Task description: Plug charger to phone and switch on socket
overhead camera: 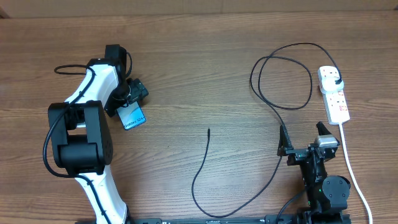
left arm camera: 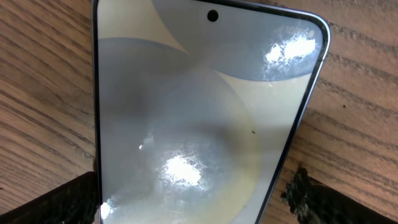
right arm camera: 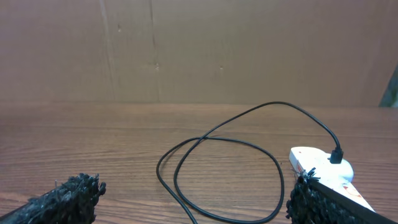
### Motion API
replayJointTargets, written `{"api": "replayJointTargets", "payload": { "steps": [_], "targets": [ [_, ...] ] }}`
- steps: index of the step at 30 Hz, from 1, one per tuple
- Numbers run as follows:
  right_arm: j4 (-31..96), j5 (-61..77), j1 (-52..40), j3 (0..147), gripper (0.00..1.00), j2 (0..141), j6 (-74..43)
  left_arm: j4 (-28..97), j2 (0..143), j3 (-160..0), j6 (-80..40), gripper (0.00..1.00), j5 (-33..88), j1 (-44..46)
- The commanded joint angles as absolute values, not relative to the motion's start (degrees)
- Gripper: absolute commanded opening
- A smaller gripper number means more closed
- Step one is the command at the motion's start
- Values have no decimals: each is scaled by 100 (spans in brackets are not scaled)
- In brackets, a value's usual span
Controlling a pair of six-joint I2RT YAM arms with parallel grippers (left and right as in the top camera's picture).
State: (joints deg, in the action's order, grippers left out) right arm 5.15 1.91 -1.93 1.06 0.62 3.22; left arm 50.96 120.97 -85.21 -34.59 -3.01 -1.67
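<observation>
Phone [overhead camera: 132,117] lies flat on the surface, directly under the left hand [overhead camera: 129,99]: jaws wide open, astride its short width, gripping nothing. Charger [overhead camera: 208,132] tip waits mid-surface; right hand [overhead camera: 303,139] open, empty.

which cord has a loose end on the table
The thin black charger: its tip lies free mid-table. The thick white cord runs out of view.

The wooden table [overhead camera: 186,74] carries 3 things: the phone [overhead camera: 132,117] lying flat toward its left edge, the socket [overhead camera: 334,93] along its right edge, and the charger [overhead camera: 205,168], plugged into it and looping to the middle.
</observation>
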Motion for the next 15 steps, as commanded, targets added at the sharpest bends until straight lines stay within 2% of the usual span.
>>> {"api": "replayJointTargets", "payload": {
  "steps": [1,5,15],
  "targets": [
    [484,137,-224,47,100,14,349,5046,12160,-8357,-3454,100,-248,-183],
    [482,137,-224,47,100,14,349,4908,12160,-8357,-3063,100,-38,-183],
    [482,137,-224,47,100,14,349,4875,12160,-8357,-3020,100,178,-180]
  ]
}}
